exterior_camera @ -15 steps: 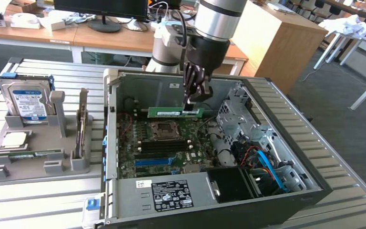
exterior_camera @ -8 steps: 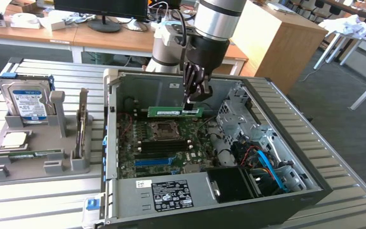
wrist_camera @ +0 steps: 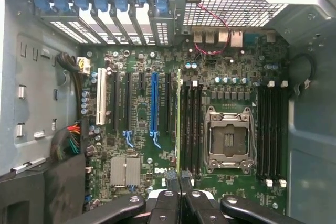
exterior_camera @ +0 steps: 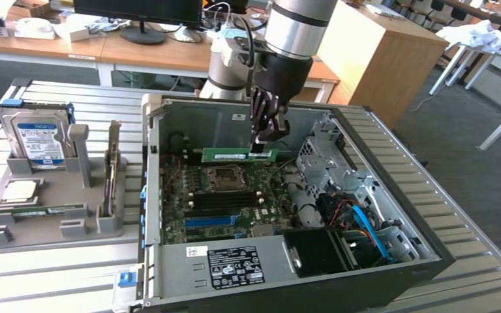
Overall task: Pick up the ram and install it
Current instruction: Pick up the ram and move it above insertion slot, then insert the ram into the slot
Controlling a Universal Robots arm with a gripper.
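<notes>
Exterior view first: the gripper (exterior_camera: pixel 263 147) hangs inside the open computer case (exterior_camera: pixel 151 169), its jaws closed on the ram (exterior_camera: pixel 237 155). It pinches the stick near 1 end, so the green board juts out level toward the exterior view's left. The ram is held above the motherboard (exterior_camera: pixel 224 208), over the area around the CPU socket (exterior_camera: pixel 224 175), and looks clear of every slot, so I judge the pick-up done and the install under way but not seated. A second green stick (exterior_camera: pixel 46 211) lies in the grey holder (exterior_camera: pixel 24 238) outside the case, well apart from the work. In the wrist view the ram (wrist_camera: pixel 179 119) appears edge-on as 1 thin green line running out from the gripper (wrist_camera: pixel 180 179), parallel to the black memory slots (wrist_camera: pixel 191 124) that sit between it and the CPU socket (wrist_camera: pixel 229 140). The long blue slot (wrist_camera: pixel 154 103) lies on its other side. The line falls just beside the nearest black slot, but whether it is exactly over that slot I cannot tell. Seating the stick would, in my judgement, call for its lower edge to sit squarely over 1 slot along the full length and for the board to stay upright. The off-centre grip could tip the free end on contact, so an even press matters.
</notes>
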